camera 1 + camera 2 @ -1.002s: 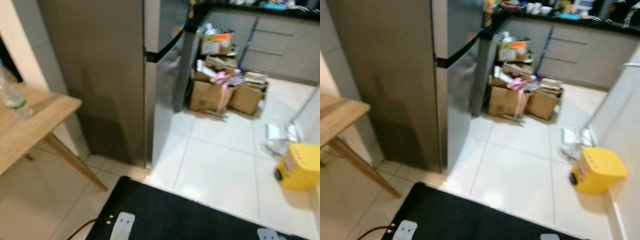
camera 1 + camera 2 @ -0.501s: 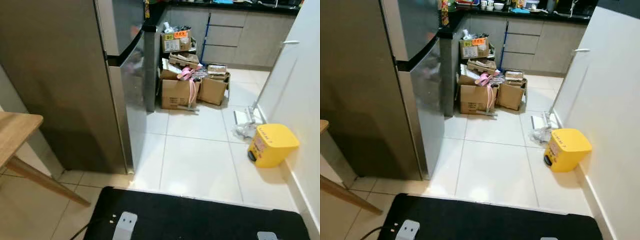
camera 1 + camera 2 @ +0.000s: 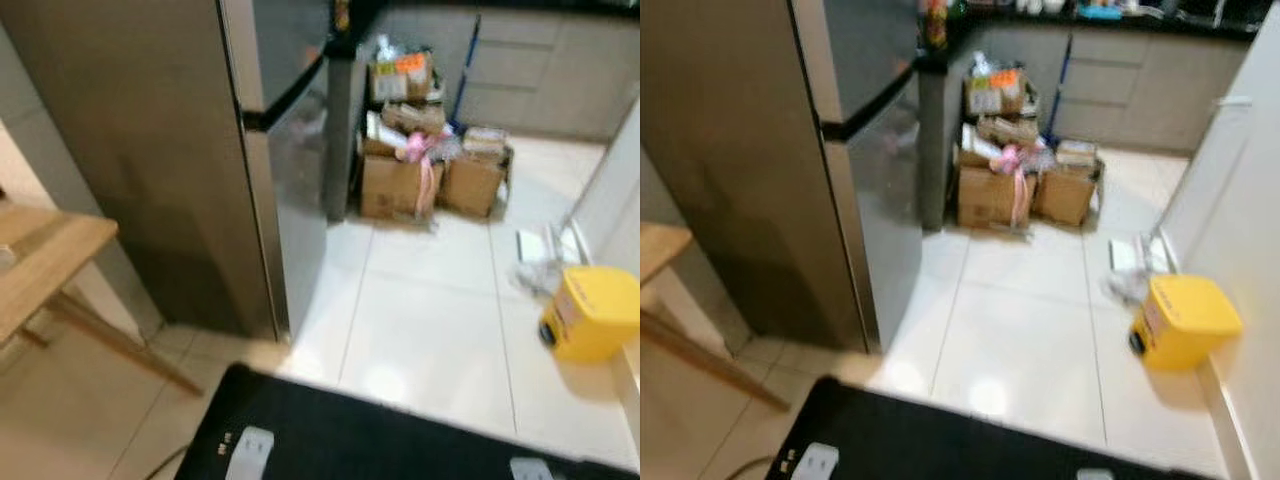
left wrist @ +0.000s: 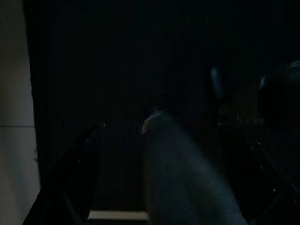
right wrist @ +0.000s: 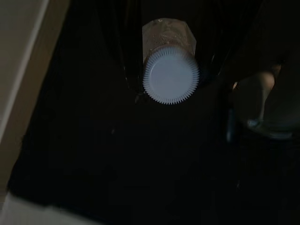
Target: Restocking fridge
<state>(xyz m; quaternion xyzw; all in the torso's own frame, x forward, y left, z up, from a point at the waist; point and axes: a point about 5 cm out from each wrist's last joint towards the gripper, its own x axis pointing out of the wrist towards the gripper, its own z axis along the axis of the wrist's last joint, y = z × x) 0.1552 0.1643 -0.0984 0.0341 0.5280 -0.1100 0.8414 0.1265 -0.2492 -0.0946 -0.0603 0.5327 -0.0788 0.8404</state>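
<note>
A plastic bottle with a pale ribbed cap sits between the two long black fingers of the right gripper, seen cap-first from the wrist camera. The fingers appear closed against its sides, holding it down low in shadow beside the robot's dark body. This bottle looks like the item meant for restocking.

The left gripper hangs in near darkness. One long pale object can be made out between its fingers, but whether they are open or closed cannot be told.

Ahead and to the robot's left stands a tall steel-grey fridge, both doors closed, a dark seam marking the split between upper and lower doors. The head view is slightly blurred. Nearer on the left is the corner of a light wooden bench with slanted legs.

Beyond the fridge, a heap of cardboard boxes with pink straps lies on the white tiled floor, against grey kitchen cabinets. A yellow bin sits by the right-hand wall, with a mop head just beyond it.

The step in hand seems to be carrying the bottle towards the fridge. The next move likely calls for stepping round to face the door and pulling it open, while the right arm keeps the bottle steady.
</note>
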